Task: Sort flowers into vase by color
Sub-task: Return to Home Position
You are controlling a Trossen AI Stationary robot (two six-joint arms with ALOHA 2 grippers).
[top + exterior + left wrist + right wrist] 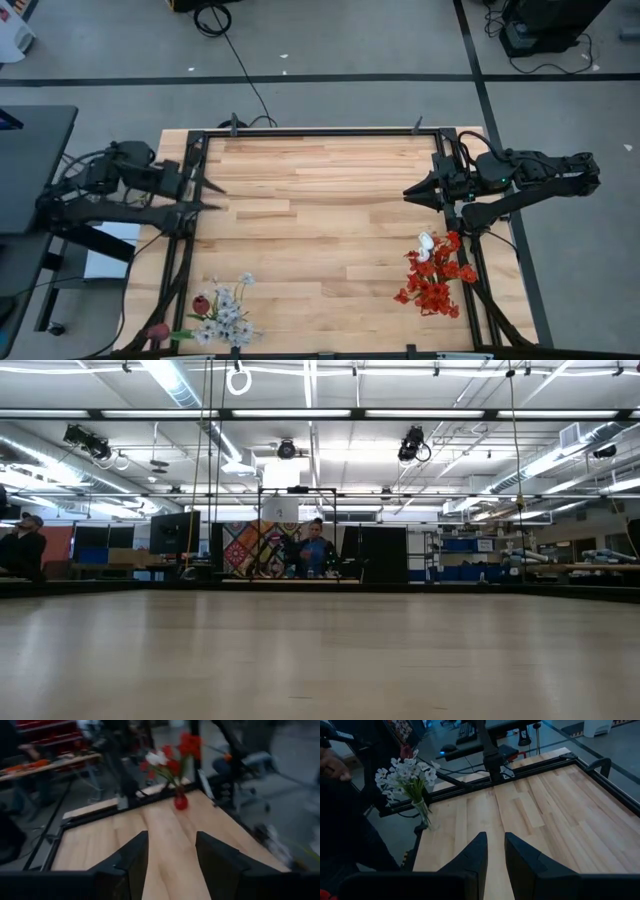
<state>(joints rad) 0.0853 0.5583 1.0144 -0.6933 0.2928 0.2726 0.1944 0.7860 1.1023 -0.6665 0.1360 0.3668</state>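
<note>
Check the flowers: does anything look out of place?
Yes. A white tulip sits among the red flowers on the right, and a dark maroon bud among the white blossoms on the left; both break the colour sorting.

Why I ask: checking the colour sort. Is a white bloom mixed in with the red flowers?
Yes, the left wrist view shows one white bloom among the red flowers in their vase.

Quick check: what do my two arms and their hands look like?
The left arm and right arm are black, built of chunky jointed segments with black cables looping alongside. The left hand and right hand each have two dark, flat-sided fingers tapering to blunt tips. No markings show.
</note>
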